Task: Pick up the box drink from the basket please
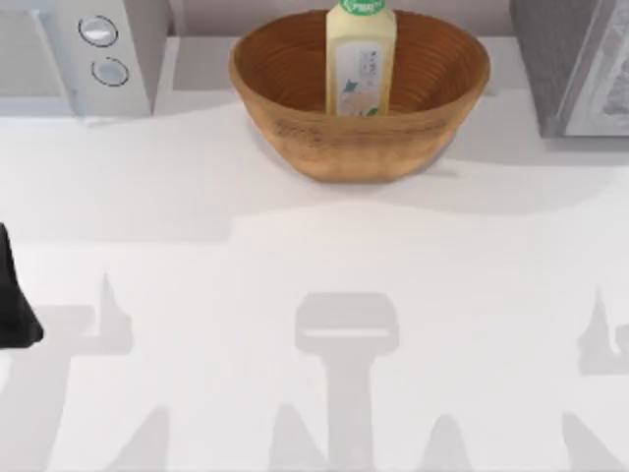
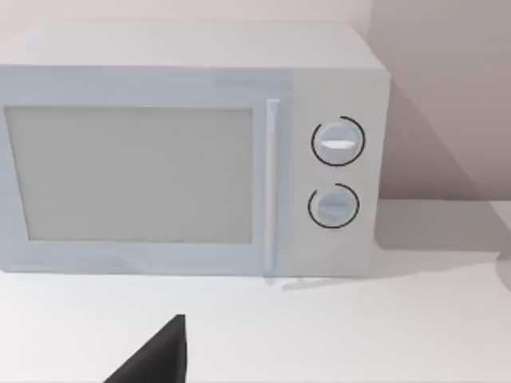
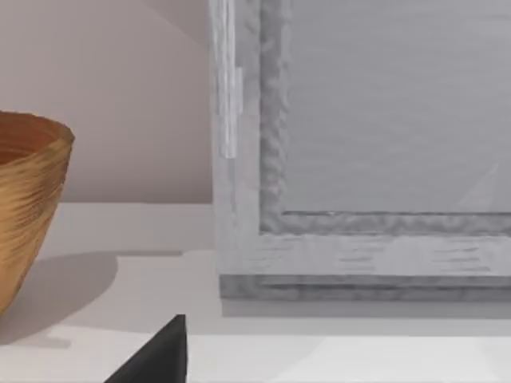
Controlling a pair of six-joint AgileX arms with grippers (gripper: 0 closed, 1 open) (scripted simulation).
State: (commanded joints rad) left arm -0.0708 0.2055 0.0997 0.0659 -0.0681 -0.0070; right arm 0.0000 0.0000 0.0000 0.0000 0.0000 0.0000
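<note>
Nearest you, the white surface (image 1: pixel 197 295) lies bare apart from grey shadows across its front half. At its left edge, in the top view, you can make out a dark piece of the left arm (image 1: pixel 15 305), well short of the basket. Your left wrist view catches a black corner of the left pincer (image 2: pixel 156 355) low over the surface; how far it is open you cannot tell, and nothing shows in its hold. The right wrist view gives you the same kind of black corner of the right pincer (image 3: pixel 156 355), and again you cannot tell how its fingers are set or whether they carry anything.

Farther back, in the middle of the surface toward the rear, sits the basket (image 1: pixel 285 108), a wide round bowl of brown woven rings. The box drink (image 1: pixel 361 64) stands upright inside it, near the middle of the bowl, its green-and-white top rising above the rim and its printed front facing you. Neither pincer touches it.

At the back left you have a white microwave (image 1: pixel 88 54) with two round dials, which your left wrist view faces head on. At the back right stands a grey appliance (image 1: pixel 575 64), just beside the basket's right side; the right wrist view looks at its framed front.
</note>
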